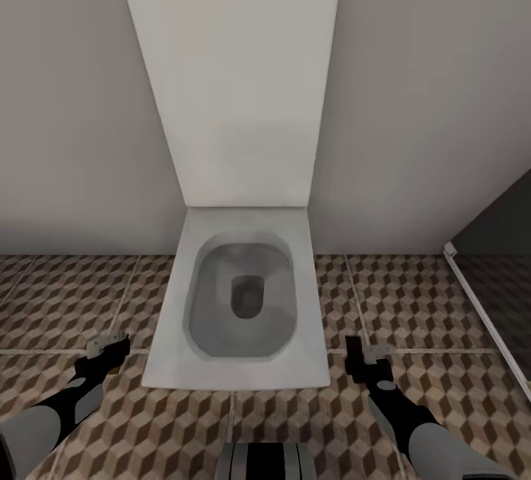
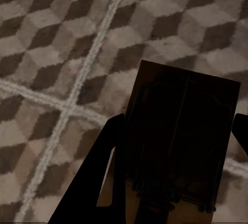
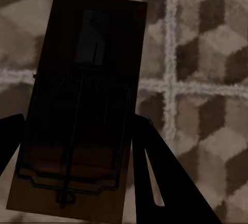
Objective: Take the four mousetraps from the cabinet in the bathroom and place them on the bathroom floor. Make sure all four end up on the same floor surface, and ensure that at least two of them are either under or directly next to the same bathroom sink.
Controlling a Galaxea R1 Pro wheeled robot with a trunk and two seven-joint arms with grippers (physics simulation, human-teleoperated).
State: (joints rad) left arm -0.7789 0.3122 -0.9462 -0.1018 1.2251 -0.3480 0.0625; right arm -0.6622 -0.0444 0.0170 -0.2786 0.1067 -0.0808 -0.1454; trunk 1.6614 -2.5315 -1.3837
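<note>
Cube-patterned bathroom floor flanks a toilet; each tool grips a mousetrap.

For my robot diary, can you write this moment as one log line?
left gripper: shut on mousetrap | right gripper: shut on second mousetrap | facing: toilet | below: bathroom floor

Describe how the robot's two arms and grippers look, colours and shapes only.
Both arms have pale grey forearm shells with black joints at the wrist. The left gripper and right gripper are black, with flat, tapering fingers that look like dark wedges in the wrist views. No cables or markings are visible.
</note>
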